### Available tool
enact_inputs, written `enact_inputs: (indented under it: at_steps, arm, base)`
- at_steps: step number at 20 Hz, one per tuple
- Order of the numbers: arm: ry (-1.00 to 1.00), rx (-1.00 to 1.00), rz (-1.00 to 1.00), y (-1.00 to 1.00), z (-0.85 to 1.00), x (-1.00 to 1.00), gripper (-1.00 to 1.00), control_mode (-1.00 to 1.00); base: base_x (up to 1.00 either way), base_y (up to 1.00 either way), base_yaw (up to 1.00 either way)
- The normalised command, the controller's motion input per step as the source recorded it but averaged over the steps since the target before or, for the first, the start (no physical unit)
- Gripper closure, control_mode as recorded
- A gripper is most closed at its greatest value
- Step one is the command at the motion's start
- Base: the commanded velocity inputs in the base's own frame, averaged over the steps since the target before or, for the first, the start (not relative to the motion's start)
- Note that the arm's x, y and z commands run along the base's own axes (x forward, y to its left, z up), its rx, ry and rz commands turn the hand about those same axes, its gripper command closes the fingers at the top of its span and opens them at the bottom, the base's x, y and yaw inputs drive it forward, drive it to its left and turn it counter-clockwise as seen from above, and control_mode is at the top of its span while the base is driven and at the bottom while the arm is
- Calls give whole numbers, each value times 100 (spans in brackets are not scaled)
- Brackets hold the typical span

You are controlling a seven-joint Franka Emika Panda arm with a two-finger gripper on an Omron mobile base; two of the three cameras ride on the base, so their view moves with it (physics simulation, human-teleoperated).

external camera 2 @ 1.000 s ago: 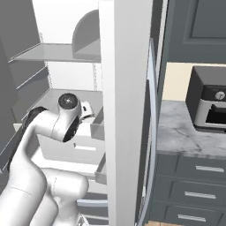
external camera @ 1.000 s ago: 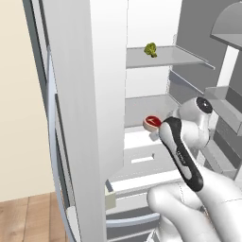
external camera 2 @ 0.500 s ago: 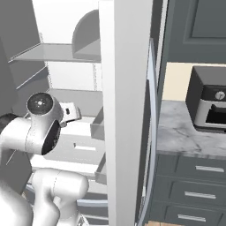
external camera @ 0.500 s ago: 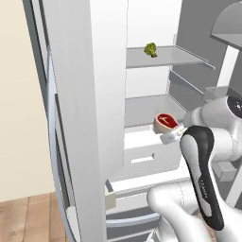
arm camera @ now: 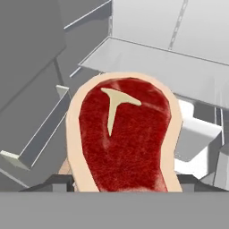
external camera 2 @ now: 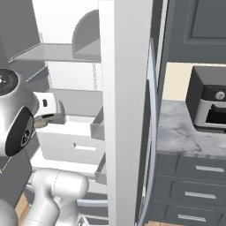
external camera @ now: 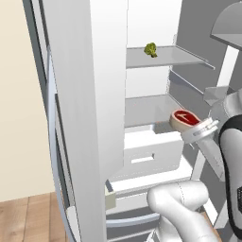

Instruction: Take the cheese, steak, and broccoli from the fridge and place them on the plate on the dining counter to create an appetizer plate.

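Observation:
The steak (arm camera: 125, 138), a raw red slab with a pale fat rim and a white bone mark, sits between my gripper's (arm camera: 123, 184) two dark fingertips (arm camera: 58, 182), which are shut on it. From the left base view the steak (external camera: 185, 118) hangs just past the front edge of the fridge's middle shelf (external camera: 146, 108), at the end of my gripper (external camera: 194, 127). The broccoli (external camera: 151, 49), a small yellow-green floret, rests on the upper shelf of the open white fridge (external camera: 85, 94). The cheese, the plate and the dining counter are out of view.
White drawers (external camera: 151, 151) sit below the middle shelf. The open fridge door (external camera 2: 126, 110) stands close on my right. Beyond it is a wall counter of grey marble (external camera 2: 181, 134) over dark cabinets, with a small dark oven (external camera 2: 209, 103) on top.
The gripper has drawn back to the right with the steak, from over the middle shelf to its front edge. The arm's elbow has swung out to the side.

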Motion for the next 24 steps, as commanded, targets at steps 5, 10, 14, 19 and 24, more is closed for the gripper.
enact_inputs:
  at_steps: [5,10,14,19,24]
  arm:
    - [-1,-3,0,0,4,-95,100,-100]
    - [-1,-1,0,0,10,-64,100,-100]
    - [1,0,0,0,36,-26,100,-100]
    - [2,0,0,0,9,0,100,100]
    - [0,0,0,0,0,0,100,100]
  base:
    - [0,0,0]
    - [0,0,0]
    - [0,0,0]
    - [-14,-2,0]
    - [-68,-2,0]
